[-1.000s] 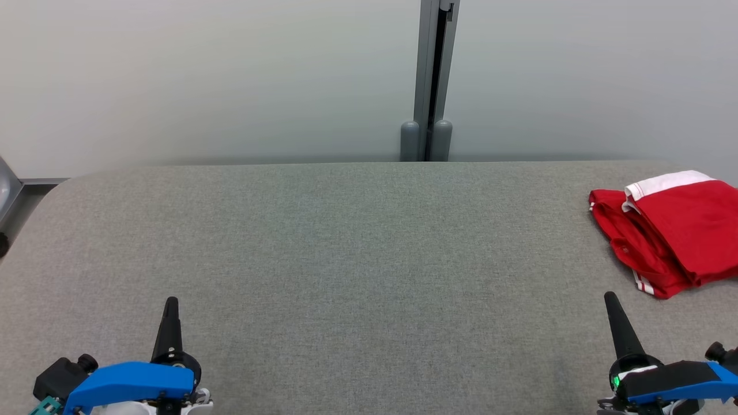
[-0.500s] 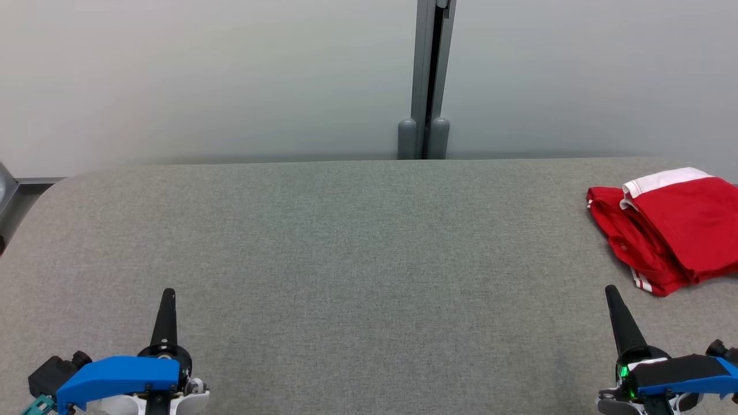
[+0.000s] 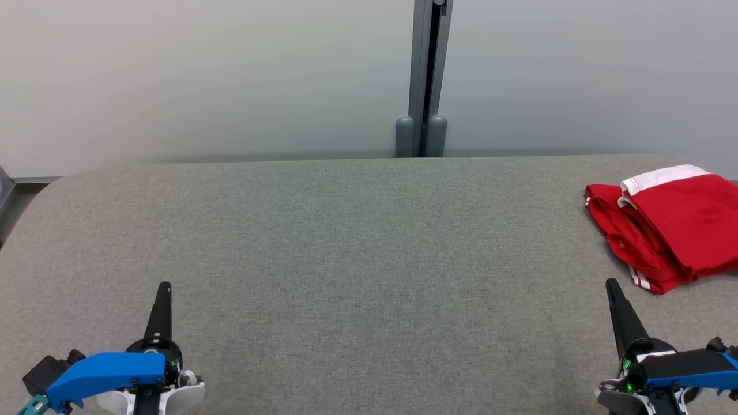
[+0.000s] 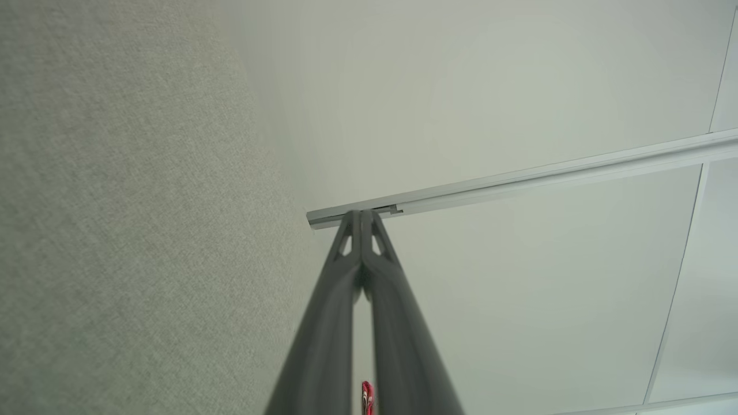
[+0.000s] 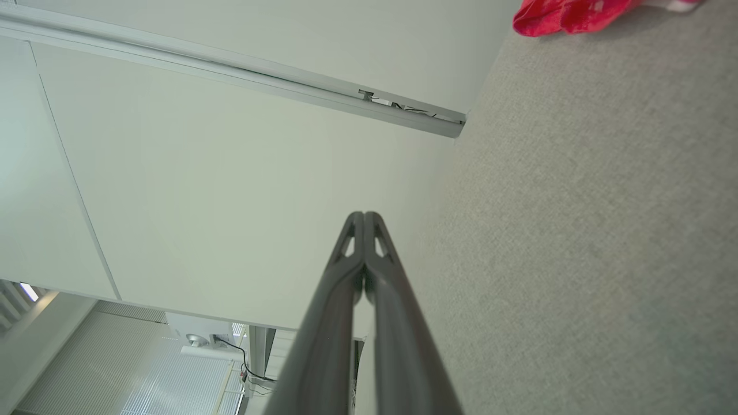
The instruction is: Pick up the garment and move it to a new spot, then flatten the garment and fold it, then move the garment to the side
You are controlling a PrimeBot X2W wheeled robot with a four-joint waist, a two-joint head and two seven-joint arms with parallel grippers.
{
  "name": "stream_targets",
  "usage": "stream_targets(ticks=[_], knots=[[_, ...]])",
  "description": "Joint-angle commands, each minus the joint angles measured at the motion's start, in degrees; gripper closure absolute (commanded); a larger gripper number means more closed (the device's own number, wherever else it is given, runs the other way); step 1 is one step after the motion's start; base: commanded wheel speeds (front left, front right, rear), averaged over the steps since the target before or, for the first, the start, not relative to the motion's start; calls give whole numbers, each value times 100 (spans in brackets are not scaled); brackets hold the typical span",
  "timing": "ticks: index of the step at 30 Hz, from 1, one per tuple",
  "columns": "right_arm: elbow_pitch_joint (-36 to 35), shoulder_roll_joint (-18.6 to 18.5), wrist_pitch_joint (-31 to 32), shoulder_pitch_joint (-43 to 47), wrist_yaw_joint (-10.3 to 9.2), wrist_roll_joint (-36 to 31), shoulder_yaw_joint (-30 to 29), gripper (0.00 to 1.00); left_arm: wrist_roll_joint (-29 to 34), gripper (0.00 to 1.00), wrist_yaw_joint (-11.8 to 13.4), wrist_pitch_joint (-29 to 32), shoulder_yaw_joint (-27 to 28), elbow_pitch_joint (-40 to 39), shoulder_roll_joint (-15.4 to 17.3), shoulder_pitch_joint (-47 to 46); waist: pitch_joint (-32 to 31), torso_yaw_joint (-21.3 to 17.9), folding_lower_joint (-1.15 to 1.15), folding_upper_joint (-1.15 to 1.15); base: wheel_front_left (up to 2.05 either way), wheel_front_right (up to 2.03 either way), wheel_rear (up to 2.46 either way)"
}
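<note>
Red garment (image 3: 671,222) with white trim lies bunched or loosely folded at the far right of the counter (image 3: 357,248), running off the right of the head view. It's close to the counter's far edge; I can't see the right edge.

Left claw (image 3: 164,286) is near left, fingers pressed together, holding nothing. Right claw (image 3: 609,283) is near right, likewise closed and empty, just short of the garment's near-left corner and not touching it.

The garment looks soft, light and limp, so it will likely sag and unfold when lifted. Best hold is probably a pinch on the white band or the striped near corner, top layers only.

There's plenty of open room across the middle and left. The wall (image 3: 202,75) and post (image 3: 424,80) behind limit far reach.
</note>
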Motion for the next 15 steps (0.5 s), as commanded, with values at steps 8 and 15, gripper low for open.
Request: stream_targets(ticks=[8,15], knots=[[18,-36,95,-166,4,437,-32,100,-401,100,-71,115,81,-61,-12,-138,18,-18,0,0,0,0,0],[43,-37,150,-227,4,727,-45,100,-685,100,-89,200,135,-74,-25,-170,33,-34,0,0,0,0,0]])
